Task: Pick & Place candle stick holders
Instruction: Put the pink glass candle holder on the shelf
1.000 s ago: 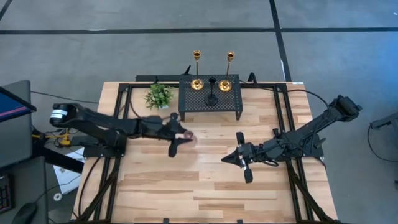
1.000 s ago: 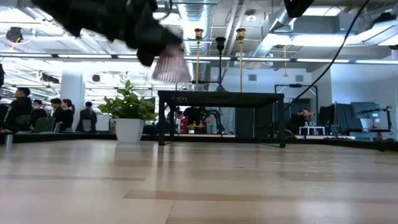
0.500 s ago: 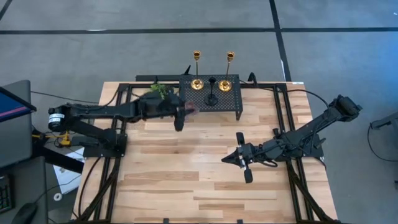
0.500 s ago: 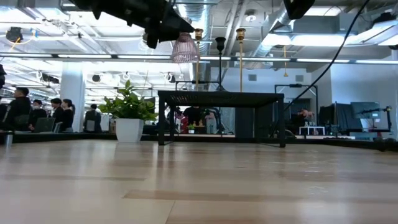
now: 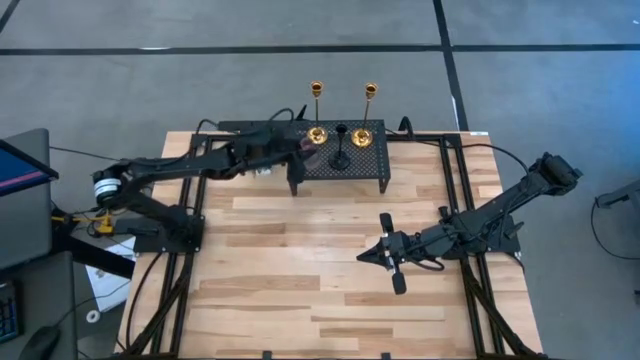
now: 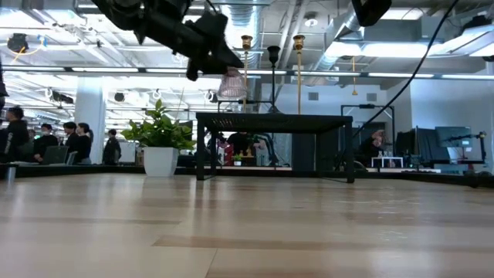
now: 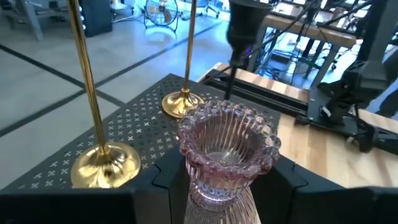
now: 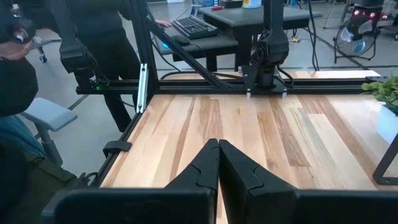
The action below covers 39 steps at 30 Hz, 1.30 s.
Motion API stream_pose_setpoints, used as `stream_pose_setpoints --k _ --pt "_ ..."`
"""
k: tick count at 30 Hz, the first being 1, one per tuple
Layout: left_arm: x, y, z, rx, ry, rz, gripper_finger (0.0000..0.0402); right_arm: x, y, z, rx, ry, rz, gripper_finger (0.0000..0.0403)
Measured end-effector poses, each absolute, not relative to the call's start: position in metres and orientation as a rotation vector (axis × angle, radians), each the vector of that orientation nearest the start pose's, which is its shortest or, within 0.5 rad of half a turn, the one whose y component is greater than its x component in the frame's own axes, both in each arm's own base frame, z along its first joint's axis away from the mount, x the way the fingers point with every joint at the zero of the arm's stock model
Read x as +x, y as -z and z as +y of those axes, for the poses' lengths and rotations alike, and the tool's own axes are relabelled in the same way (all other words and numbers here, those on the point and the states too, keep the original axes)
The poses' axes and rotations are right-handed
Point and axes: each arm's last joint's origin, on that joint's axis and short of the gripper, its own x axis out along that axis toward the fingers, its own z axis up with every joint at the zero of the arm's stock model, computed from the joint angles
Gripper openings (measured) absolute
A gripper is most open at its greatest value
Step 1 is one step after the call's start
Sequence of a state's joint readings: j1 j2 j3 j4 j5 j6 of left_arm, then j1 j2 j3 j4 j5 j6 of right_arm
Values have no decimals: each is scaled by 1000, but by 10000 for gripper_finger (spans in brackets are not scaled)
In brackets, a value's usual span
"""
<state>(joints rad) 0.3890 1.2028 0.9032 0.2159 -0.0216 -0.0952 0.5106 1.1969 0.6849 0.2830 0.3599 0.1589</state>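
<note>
The black mesh stand (image 5: 338,157) fills the upper centre of the high view. Its top is crowded: two gold candle stick holders (image 5: 316,133) (image 5: 362,134) rise on thin stems with a black holder (image 5: 341,159) between them, leaving only narrow gaps. The stand's left edge is occupied by the left gripper (image 5: 297,150), closed around the pink glass holder (image 7: 227,149) above the mesh. The potted plant (image 6: 160,137) sits just left of the stand. The right gripper (image 5: 366,256), fingers together, rests low right of centre. The wood table (image 5: 300,290) lies open across the lower left and centre.
</note>
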Motion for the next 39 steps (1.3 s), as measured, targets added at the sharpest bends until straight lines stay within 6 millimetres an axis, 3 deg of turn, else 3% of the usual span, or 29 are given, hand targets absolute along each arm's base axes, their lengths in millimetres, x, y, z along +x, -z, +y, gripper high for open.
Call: stream_pose_setpoints --k 13,27,39 --pt "272 -311 128 -164 -521 117 139 231 -259 118 54 -132 232 0" --pt "281 -298 132 -188 -527 145 138 231 -259 118 54 -133 232 0" --pt "281 -297 132 -193 -528 155 167 231 -259 118 55 -133 232 0"
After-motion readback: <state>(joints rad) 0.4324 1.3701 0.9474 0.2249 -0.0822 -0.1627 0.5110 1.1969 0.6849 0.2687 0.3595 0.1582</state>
